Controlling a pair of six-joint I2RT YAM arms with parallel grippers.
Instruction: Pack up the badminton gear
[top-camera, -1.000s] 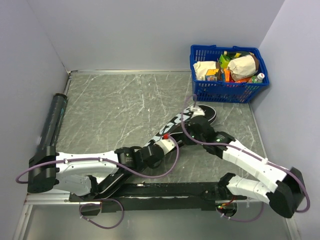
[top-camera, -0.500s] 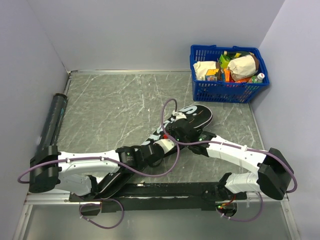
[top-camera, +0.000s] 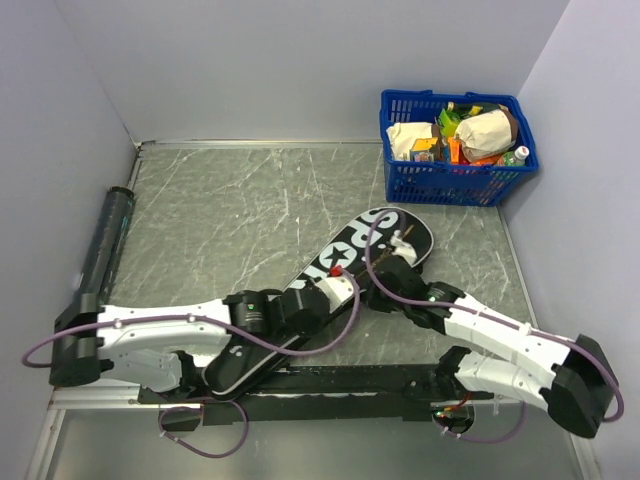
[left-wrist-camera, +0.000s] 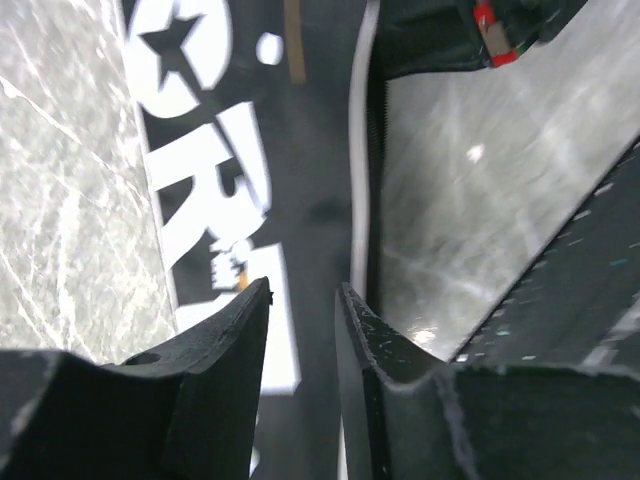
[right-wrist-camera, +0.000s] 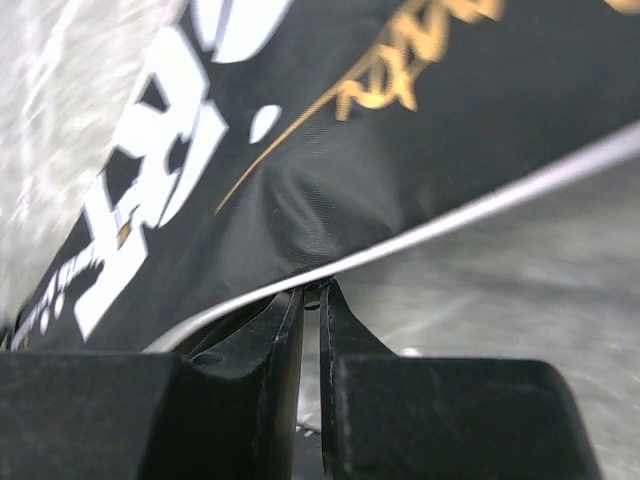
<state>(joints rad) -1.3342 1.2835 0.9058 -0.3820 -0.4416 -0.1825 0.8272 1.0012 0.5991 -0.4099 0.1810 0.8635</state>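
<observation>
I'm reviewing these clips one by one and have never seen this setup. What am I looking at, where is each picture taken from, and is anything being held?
Two robot arms, each ending in a two-finger gripper, are bolted at the near edge of a grey table. The wide picture looks down from above and behind them. The two close-ups come from cameras on the wrists. On the table lie a black bag lettered SPORT, a dark tube at the left and a blue basket of groceries in the far right corner. The left gripper hangs open just over the bag, holding nothing. The right gripper is pinched shut on the bag's edge.
</observation>
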